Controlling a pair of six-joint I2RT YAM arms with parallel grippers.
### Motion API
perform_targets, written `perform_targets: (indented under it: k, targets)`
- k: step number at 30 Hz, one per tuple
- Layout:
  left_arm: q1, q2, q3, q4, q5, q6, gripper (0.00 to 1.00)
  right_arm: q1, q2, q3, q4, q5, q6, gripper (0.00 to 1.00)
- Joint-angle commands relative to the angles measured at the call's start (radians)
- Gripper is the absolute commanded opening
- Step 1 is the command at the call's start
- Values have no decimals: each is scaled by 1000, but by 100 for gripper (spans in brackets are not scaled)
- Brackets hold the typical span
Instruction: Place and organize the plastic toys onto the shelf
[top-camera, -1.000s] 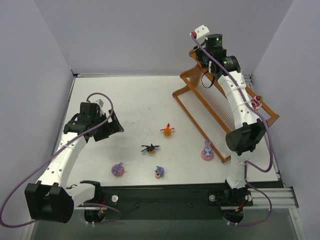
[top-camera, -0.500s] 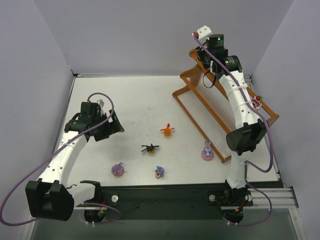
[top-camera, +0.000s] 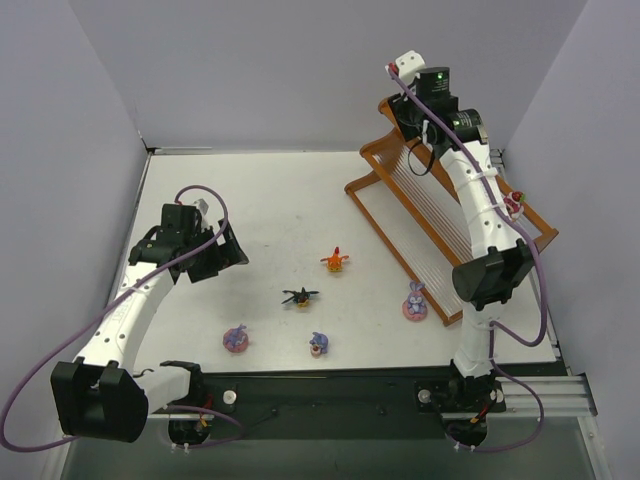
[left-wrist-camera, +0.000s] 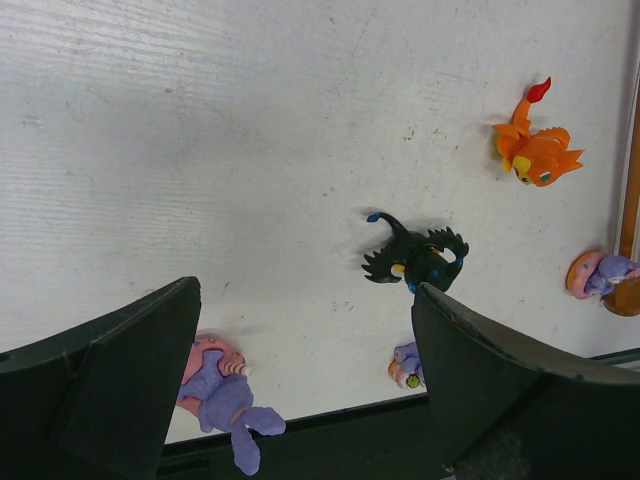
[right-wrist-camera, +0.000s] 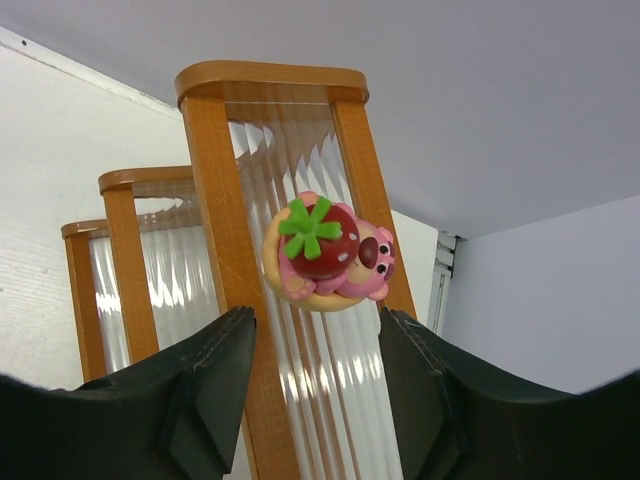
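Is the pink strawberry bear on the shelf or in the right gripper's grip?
On the orange-brown shelf: the pink plastic bear with a red strawberry lies on its slats; the right gripper stands open below it.

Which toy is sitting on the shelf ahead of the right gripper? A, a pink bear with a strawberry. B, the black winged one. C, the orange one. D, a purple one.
A: the pink bear holding a strawberry lies on the shelf beyond the right gripper.
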Motion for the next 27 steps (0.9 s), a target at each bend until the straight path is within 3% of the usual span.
perform_targets:
  k: [1, 12, 19, 23, 27]
  targets:
    - [0, -26, 10, 33, 10, 8, 97, 1, 0, 67, -3, 4, 18, 53]
    - [0, -63, 21, 25, 5, 17, 97, 44, -135, 22, 11, -27, 80, 56]
    - [0, -136, 26, 56, 20, 47, 97, 89, -403, -211, -75, -144, 305, 57]
    - [0, -169, 9, 98, 85, 53, 97, 153, -581, -422, -103, -154, 347, 57]
    - [-18, -195, -14, 158, 160, 40, 97, 204, -750, -524, -133, -149, 397, 57]
